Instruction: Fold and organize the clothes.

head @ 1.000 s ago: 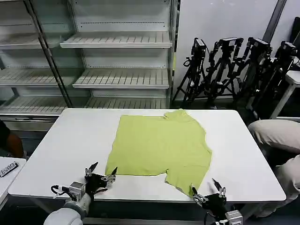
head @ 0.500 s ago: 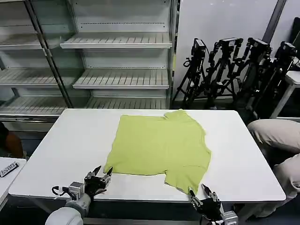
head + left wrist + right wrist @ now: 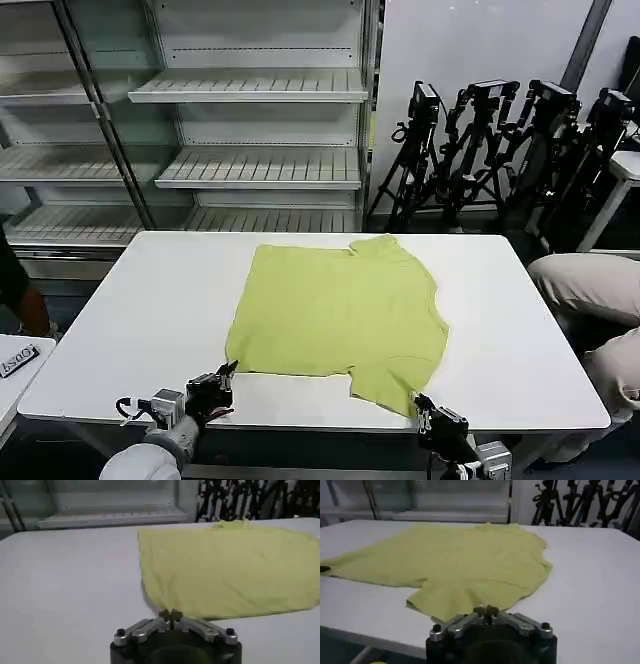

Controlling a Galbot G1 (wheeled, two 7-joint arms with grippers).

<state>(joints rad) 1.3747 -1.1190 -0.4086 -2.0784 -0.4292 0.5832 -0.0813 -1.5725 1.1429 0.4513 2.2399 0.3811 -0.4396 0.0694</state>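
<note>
Lime T-shirt (image 3: 340, 315), corners apparently pinched, both hands

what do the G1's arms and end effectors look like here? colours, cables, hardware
Head view: the left end effector and right end effector are black with slim pointed fingers, mounted on silver-grey wrist housings. A thin black cable loops beside the left wrist; the left forearm is light grey and rounded. Wrist views: each has a black base with two silver-grey finger links, each fixed by a dark screw, ending in small tan fingertip pads.
</note>
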